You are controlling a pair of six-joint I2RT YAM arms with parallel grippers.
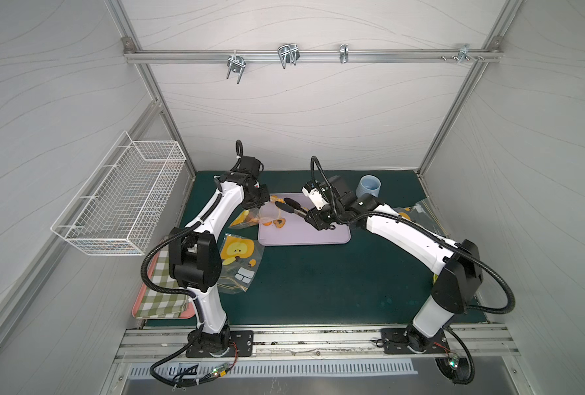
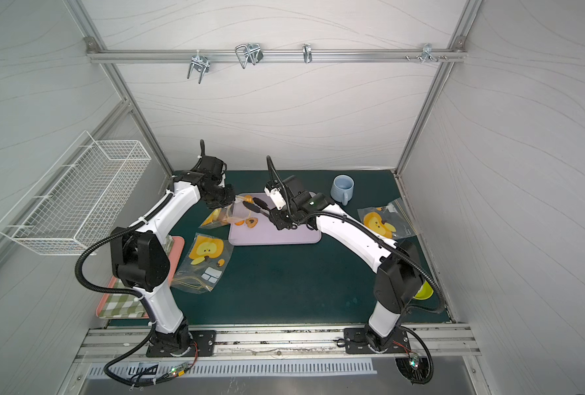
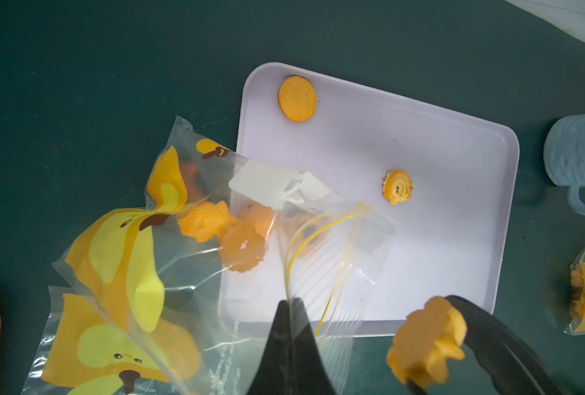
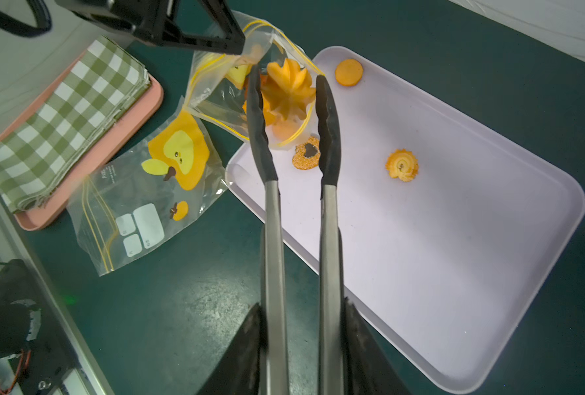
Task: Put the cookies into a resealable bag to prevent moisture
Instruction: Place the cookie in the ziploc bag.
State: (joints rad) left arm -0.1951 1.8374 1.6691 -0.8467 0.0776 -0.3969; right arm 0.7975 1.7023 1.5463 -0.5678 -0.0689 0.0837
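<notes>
Now, starting at the left: your left gripper is clamped on the rim of the resealable bag, lifting one lip so the mouth gapes toward the tray. Several cookies already lie inside the bag. Next along, the tongs pinch a ridged flower cookie right at the bag's mouth. Further right, your right gripper is squeezed around the tongs' steel arms. On the tray sit a round cookie, a heart cookie with a dark centre just beside the bag's mouth, and a swirl cookie well apart from it. Treat these as light, stiff and probably brittle: squeeze too hard and an edge may crumble. Take each one across its full width with the dark tips, not by a single petal. The bag film looks thin, floppy and slick, so the thicker zipper edge is the place to grip it.
</notes>
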